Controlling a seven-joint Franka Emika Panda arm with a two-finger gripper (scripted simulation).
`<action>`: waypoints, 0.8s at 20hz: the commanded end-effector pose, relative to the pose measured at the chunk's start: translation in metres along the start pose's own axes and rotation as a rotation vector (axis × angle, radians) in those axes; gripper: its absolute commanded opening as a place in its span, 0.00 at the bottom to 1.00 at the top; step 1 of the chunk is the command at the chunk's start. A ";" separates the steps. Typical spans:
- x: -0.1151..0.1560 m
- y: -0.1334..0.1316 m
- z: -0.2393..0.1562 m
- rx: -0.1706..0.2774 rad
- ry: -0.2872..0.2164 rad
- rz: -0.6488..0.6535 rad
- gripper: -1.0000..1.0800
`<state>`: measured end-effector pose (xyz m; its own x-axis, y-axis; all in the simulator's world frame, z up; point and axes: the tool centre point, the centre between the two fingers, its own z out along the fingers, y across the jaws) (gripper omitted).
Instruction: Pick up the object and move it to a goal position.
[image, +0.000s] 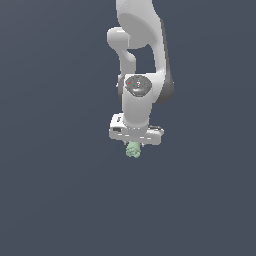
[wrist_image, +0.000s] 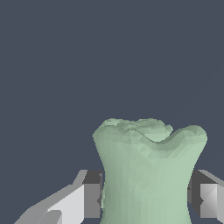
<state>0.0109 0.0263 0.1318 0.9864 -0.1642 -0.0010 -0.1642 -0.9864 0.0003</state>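
The object (image: 133, 149) is a small pale mint-green knobbly piece that sticks out just below my white gripper (image: 135, 145) in the exterior view. In the wrist view the object (wrist_image: 148, 170) fills the space between my two fingers (wrist_image: 92, 199), whose dark pads press against both of its sides. My gripper (wrist_image: 146, 197) is shut on it. In the exterior view the fingers are mostly hidden behind the hand and the object. No goal marker shows in either view.
The white arm (image: 142, 55) rises above the gripper in the exterior view. Around it there is only a plain dark blue-grey surface (image: 50, 200).
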 end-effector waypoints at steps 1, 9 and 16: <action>-0.011 0.000 -0.021 0.000 0.001 0.000 0.00; -0.047 0.000 -0.091 0.000 0.001 0.000 0.00; -0.081 -0.001 -0.158 0.000 0.001 0.000 0.00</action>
<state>-0.0605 0.0390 0.2746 0.9864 -0.1641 -0.0001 -0.1641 -0.9864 0.0004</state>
